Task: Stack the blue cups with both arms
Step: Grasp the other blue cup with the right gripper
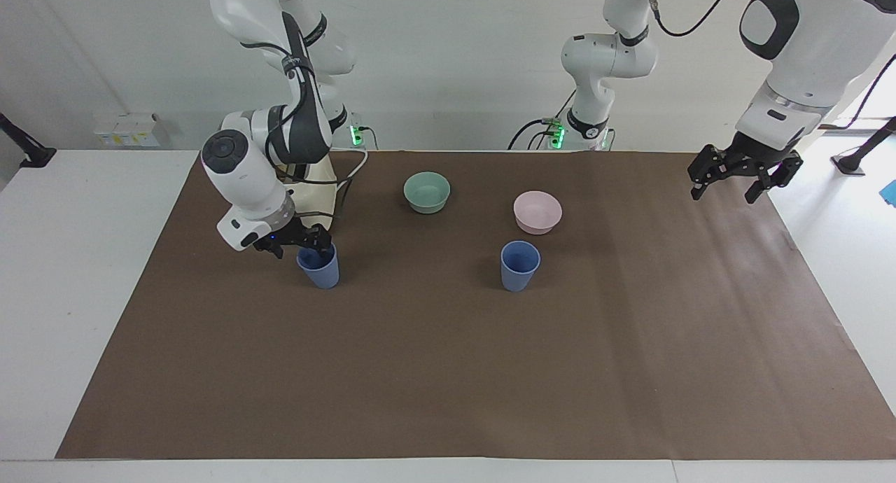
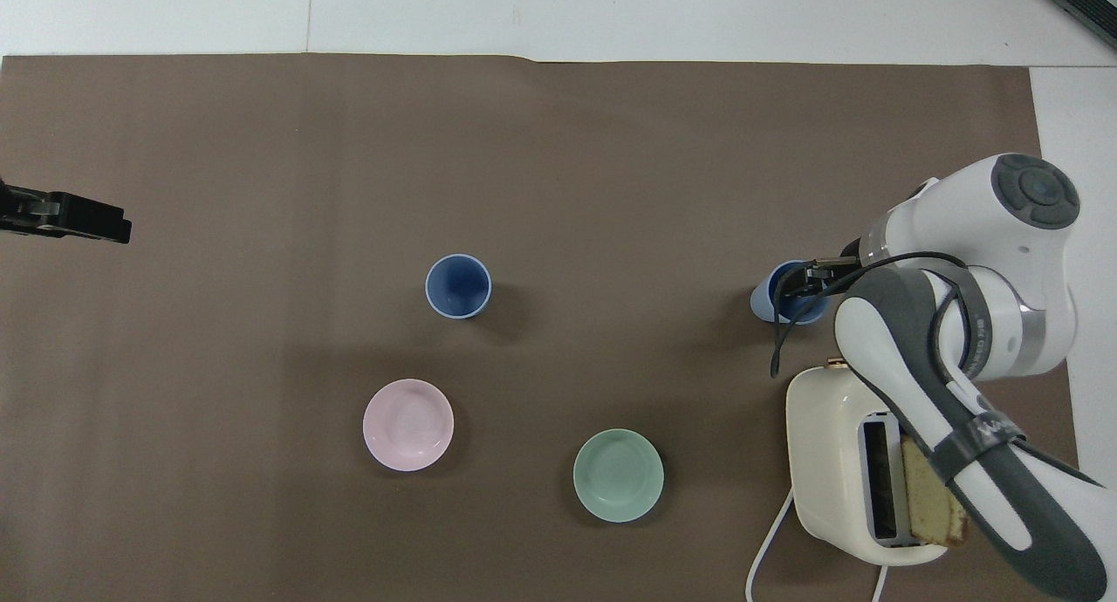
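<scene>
Toaster [image 2: 838, 462] with bread [image 2: 929, 502], 2 bowls [image 1: 427, 191] on brown mat [image 1: 448, 371].

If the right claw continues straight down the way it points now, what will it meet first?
Most likely the blue cup in front of the toaster: the right claw sits at its rim, pointing downward. Whether it already touches the rim is unclear.

Bare mat [image 1: 420, 357] lies open between the cups, while the toaster [image 2: 838, 462] crowds one cup [image 1: 318, 267].
</scene>
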Controlling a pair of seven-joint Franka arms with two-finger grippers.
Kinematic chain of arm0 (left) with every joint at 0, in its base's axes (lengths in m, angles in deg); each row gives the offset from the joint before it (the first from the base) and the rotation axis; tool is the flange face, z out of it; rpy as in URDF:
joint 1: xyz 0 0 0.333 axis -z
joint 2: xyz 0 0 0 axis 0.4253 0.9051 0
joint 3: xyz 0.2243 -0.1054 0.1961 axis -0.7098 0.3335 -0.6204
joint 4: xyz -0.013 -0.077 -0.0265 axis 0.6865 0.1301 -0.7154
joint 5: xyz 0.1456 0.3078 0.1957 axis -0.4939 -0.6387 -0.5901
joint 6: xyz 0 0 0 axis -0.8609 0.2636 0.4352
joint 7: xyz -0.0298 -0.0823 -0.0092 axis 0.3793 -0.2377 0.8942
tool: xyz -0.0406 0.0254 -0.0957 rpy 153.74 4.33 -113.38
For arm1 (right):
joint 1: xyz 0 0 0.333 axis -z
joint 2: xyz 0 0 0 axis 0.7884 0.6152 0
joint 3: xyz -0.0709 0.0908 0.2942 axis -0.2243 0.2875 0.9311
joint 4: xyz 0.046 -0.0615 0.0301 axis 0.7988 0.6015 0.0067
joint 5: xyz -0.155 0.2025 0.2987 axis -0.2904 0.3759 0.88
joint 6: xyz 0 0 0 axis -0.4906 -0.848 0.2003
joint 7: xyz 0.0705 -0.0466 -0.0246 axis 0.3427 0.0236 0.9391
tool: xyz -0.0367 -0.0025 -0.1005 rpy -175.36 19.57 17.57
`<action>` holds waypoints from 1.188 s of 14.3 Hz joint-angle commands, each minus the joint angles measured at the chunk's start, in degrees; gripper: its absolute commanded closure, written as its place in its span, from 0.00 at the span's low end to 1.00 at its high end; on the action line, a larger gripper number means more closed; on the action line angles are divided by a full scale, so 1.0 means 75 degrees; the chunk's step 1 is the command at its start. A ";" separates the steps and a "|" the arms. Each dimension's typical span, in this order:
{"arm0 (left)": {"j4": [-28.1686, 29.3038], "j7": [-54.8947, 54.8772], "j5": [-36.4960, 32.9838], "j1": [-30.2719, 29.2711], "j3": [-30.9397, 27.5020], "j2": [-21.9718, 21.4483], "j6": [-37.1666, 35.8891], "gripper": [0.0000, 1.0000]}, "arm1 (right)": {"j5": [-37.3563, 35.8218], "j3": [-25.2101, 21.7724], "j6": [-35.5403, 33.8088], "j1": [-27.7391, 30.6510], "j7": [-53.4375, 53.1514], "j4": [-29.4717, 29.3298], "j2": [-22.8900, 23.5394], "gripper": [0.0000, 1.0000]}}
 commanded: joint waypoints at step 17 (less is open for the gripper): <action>-0.0210 -0.0066 -0.0119 -0.0087 0.0150 0.0072 -0.0676 0.00 | 0.0080 0.0112 -0.1602 -0.0473 -0.0817 -0.2126 0.0017 1.00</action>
